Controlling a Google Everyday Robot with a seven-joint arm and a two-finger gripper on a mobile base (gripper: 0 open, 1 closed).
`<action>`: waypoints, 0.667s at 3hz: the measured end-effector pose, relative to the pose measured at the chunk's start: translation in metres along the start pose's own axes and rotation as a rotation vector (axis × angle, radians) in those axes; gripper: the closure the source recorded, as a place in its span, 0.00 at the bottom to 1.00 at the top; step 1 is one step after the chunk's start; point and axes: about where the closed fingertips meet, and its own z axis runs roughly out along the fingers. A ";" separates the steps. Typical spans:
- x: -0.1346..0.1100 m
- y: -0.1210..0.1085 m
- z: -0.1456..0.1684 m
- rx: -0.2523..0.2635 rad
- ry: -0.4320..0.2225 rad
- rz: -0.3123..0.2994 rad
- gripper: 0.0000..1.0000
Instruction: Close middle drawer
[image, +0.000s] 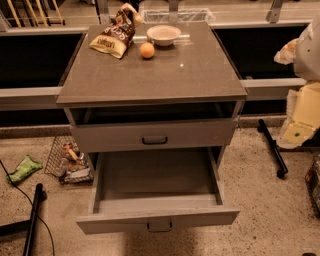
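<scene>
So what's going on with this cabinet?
A one-armed robot is meant to shut the middle drawer, which is pulled far out and looks empty. Nothing touches it yet: what seems to be the robot's hand hangs at the right edge, beside the cabinet top, where a snack bag, a bowl and an orange sit.

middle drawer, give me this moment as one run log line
middle drawer: pulled far out, looks empty | tool: at right edge of view, away from drawer | close: not done

Office break area, speckled floor (260, 200), snack-topped cabinet (165, 75), tool (288, 52) upper right.
</scene>
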 end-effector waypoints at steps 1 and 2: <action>0.000 0.000 0.000 0.000 0.000 0.000 0.00; -0.002 0.002 0.011 -0.003 -0.044 -0.030 0.00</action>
